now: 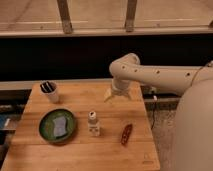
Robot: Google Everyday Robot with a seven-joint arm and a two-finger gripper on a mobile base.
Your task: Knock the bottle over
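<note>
Over the table's (75, 150) far edge, arm bent downward, gripper (118, 96) with jaws apart, bottle (93, 124) upright

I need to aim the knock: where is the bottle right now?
The bottle stands upright on the table, between the green plate and a reddish-brown object; the pincer hangs beyond it, near the far edge.

The small pale bottle (93, 124), white-capped, stands upright in the middle of the counter (100, 150); the gripper (118, 96) hovers behind it, apart, fingers spread.
</note>
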